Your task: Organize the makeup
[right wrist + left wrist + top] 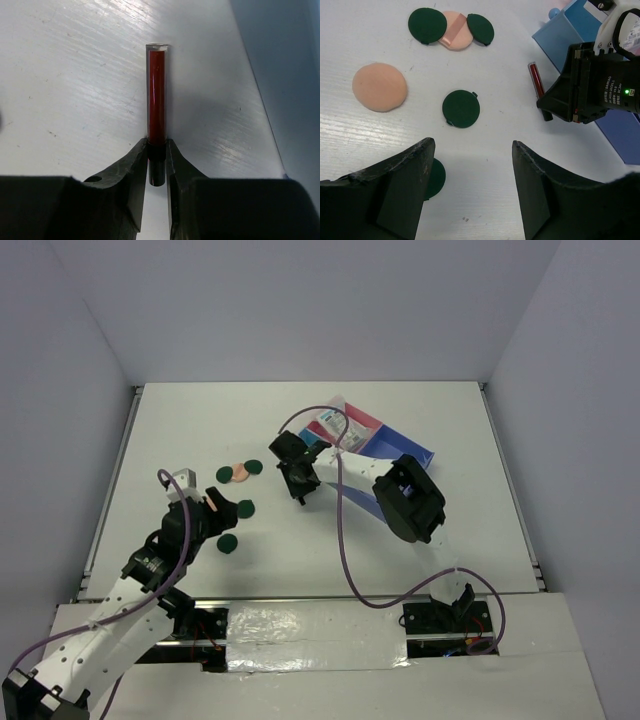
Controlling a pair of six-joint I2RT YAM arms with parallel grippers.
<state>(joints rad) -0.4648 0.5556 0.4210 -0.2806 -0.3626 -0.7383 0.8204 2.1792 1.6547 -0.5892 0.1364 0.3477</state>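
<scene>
My right fingers pinch a red stick by its dark end.
The stick points out over the tabletop, just beside the blue tray; my left fingers hang spread and empty above a green disc, with a peach disc near it.

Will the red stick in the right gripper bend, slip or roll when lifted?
The stick looks straight and hard, so it should probably be stiff. The right gripper pinches only its dark end, so it may swivel or slip. It is round and glossy; set down, it would likely roll.
</scene>
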